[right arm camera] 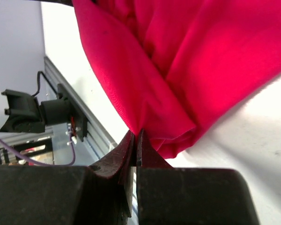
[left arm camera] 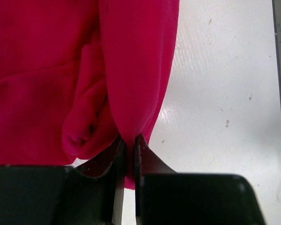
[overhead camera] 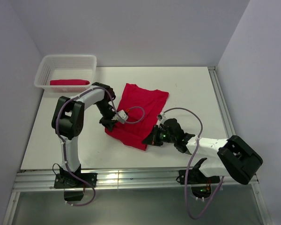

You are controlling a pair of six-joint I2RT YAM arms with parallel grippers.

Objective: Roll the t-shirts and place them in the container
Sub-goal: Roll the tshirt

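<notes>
A crimson t-shirt (overhead camera: 141, 107) lies flat in the middle of the white table, its near hem towards the arms. My left gripper (overhead camera: 111, 125) is shut on the hem's near-left corner; in the left wrist view the jaws (left arm camera: 130, 140) pinch a fold of the red cloth (left arm camera: 131, 70). My right gripper (overhead camera: 148, 140) is shut on the near-right corner, and the right wrist view shows its fingertips (right arm camera: 136, 136) closed on the cloth (right arm camera: 201, 61), which rises slightly off the table. A second t-shirt (overhead camera: 69, 82) lies rolled up inside the basket.
The white lattice basket (overhead camera: 91, 63) stands at the table's far left corner. A metal rail (overhead camera: 131, 178) runs along the near edge and another (overhead camera: 221, 103) along the right side. Grey walls close in the back and both sides.
</notes>
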